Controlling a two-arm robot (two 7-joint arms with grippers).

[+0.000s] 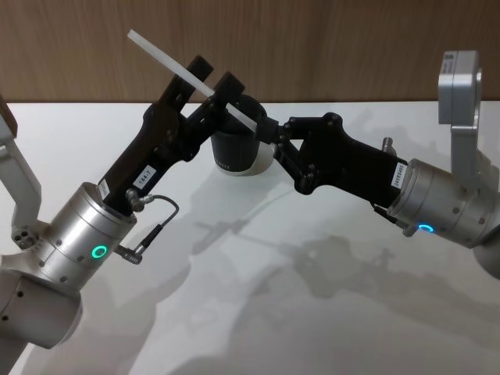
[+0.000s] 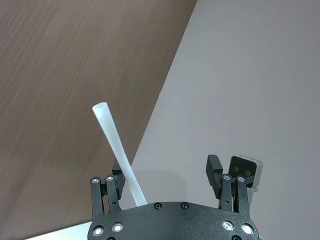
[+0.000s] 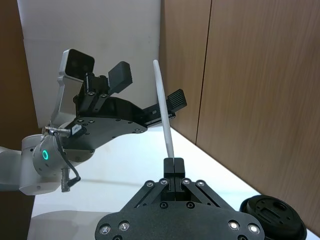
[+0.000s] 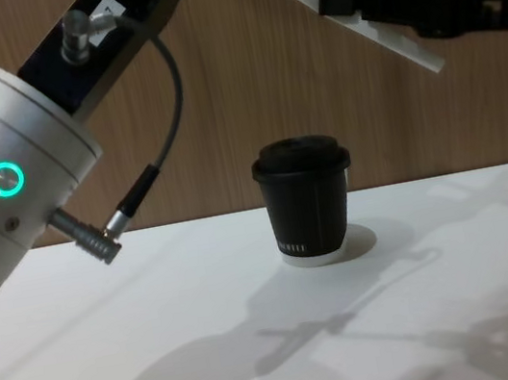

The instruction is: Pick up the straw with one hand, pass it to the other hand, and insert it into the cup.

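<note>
Long thin white straw point(image 1: 168, 62): above small black lidded paper cup point(image 1: 234, 152), clamped in right tool point(image 1: 266, 129); left tool point(image 1: 212, 76) spread apart, straddling it.

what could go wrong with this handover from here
1. The left gripper is open around the straw, which sits close to one finger, not centred; closing could nudge or bend it.
2. The right gripper alone clamps the straw, near its lower end. Releasing before the left shuts would likely drop it on the table.
3. The straw is tilted, so it needs righting over the cup.
</note>
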